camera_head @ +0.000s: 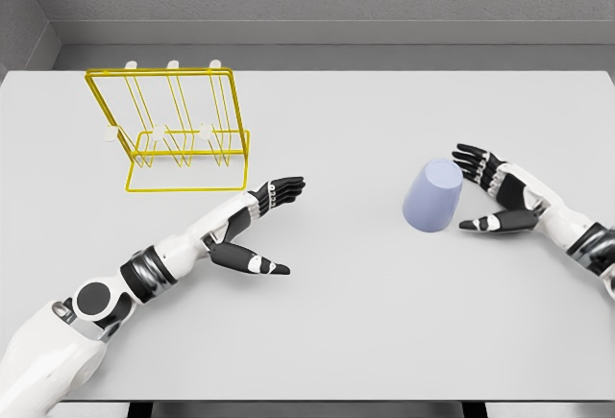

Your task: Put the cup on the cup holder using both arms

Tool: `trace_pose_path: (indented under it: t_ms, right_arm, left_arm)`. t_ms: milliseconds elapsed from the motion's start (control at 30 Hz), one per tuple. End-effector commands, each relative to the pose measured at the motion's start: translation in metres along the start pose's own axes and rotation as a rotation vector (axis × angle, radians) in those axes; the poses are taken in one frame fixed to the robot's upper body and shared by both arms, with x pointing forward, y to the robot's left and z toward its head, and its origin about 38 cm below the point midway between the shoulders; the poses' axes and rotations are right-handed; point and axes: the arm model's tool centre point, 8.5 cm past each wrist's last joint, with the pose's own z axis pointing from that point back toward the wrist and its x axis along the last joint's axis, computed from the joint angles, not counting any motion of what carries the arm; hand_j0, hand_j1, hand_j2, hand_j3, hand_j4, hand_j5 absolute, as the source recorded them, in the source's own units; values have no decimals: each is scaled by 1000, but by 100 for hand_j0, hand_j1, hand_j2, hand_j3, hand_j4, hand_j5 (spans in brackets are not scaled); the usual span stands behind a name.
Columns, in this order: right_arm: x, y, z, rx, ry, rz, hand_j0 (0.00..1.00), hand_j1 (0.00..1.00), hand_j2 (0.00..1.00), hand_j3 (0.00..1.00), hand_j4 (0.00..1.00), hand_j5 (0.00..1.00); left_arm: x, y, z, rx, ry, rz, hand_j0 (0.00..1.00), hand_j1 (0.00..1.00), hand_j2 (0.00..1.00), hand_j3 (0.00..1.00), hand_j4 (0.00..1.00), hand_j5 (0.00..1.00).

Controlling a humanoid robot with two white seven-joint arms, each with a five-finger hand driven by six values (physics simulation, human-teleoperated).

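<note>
Grey walls back the white table (336, 322), where the cup (431, 196) stands inverted just beside the spread, empty right hand (498, 197), which should wrap it squarely before passing toward the released left hand (258, 235) near the yellow cup holder (173, 135).

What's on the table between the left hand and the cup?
Nothing: in the head view, bare table separates the left hand from the cup.

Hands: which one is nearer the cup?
The right hand. It sits open just beside the cup, palm facing it. The left hand, also open, lies well off to the cup's left, nearer the yellow rack.
</note>
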Motion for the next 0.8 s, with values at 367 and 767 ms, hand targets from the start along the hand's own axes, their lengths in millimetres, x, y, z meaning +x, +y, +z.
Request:
trace_pose_path:
  t_ms: [367,767]
  right_arm:
    - [1,14,-12,42,-18,-2,100,100,100,100,100,100]
    - [1,25,-21,72,-27,0,100,100,100,100,100,100]
  left_arm:
    - [-4,4,2,15,10,6,100,100,100,100,100,100]
    - [-3,4,2,16,9,7,100,100,100,100,100,100]
